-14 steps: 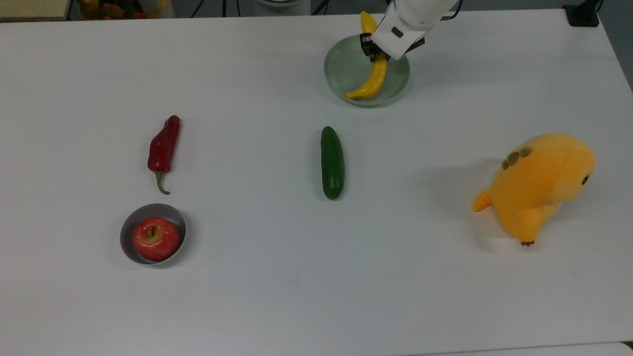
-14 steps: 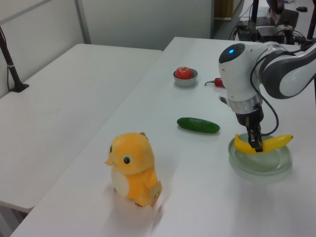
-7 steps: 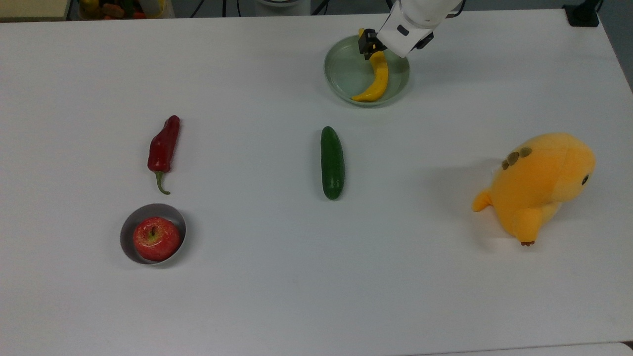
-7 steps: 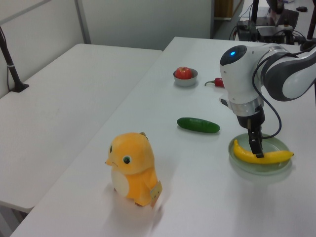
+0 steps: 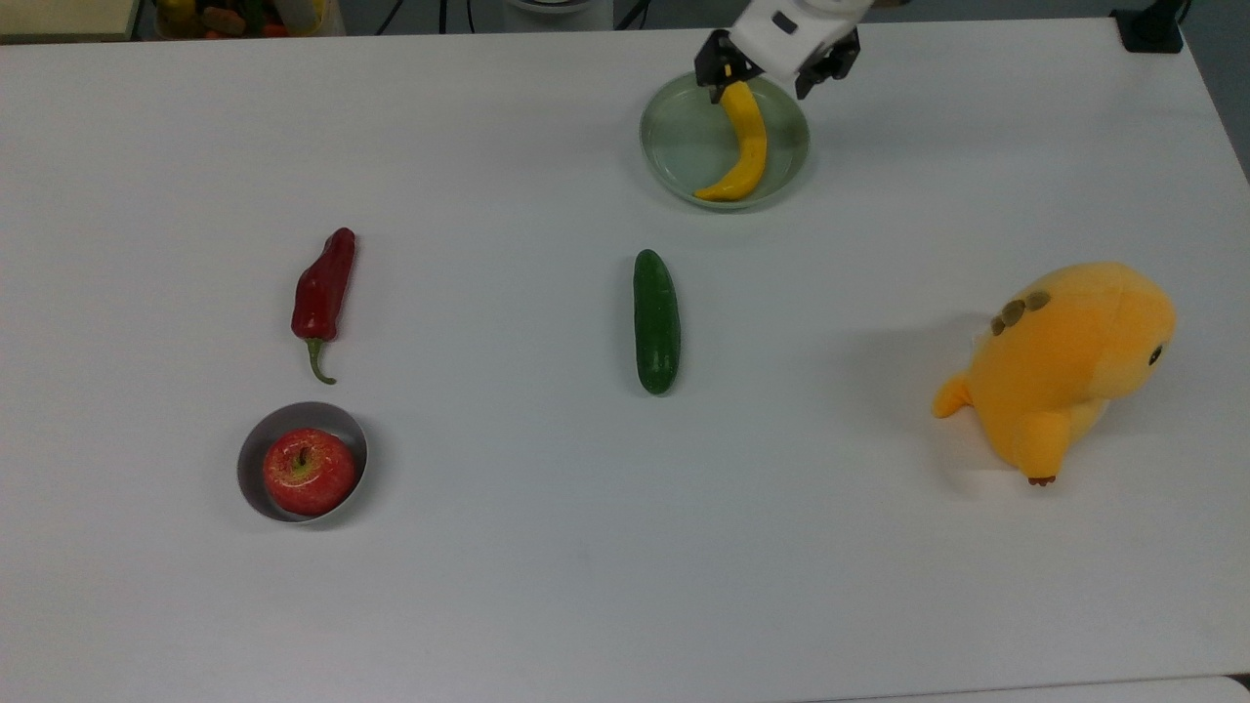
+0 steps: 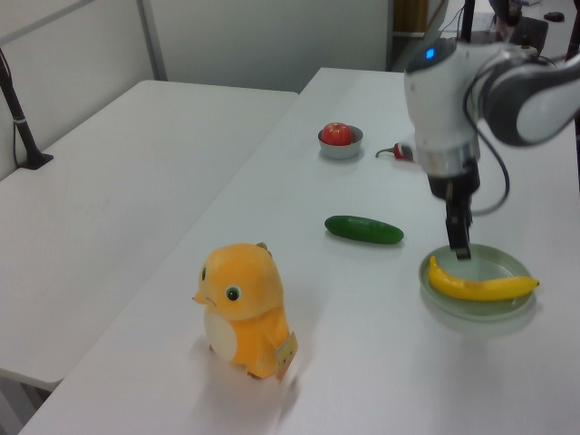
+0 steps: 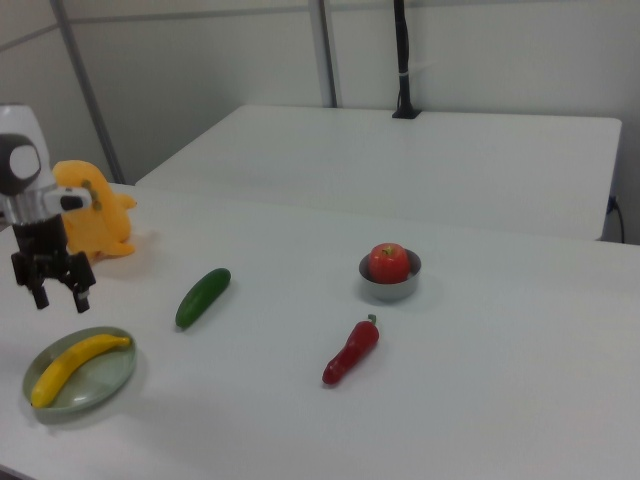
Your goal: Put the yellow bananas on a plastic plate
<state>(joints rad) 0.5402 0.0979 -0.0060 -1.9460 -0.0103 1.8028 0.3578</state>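
Note:
The yellow bananas point(image 5: 747, 146) are one curved banana lying flat inside the pale green plate point(image 5: 674, 146), its hooked tip toward the top view's lower left. In the left view the banana point(image 6: 476, 285) spans the plate point(image 6: 507, 263) from rim to rim. My gripper point(image 5: 771, 70) hangs open above the banana's far end, with nothing between its fingers. The right view shows the gripper point(image 7: 62, 290) well above the plate point(image 7: 110, 385) and the banana point(image 7: 75, 365), fingers spread apart. In the left view the gripper point(image 6: 459, 245) points straight down.
A dark green cucumber point(image 5: 656, 322) lies mid-table below the plate. A red chili pepper point(image 5: 322, 293) and a grey bowl point(image 5: 254, 459) holding a red apple point(image 5: 310, 469) sit at the top view's left. An orange plush toy point(image 5: 1064, 366) stands at the top view's right.
The gripper has let go of the banana, opened and risen away from the plate. The banana has settled flat in the plate.

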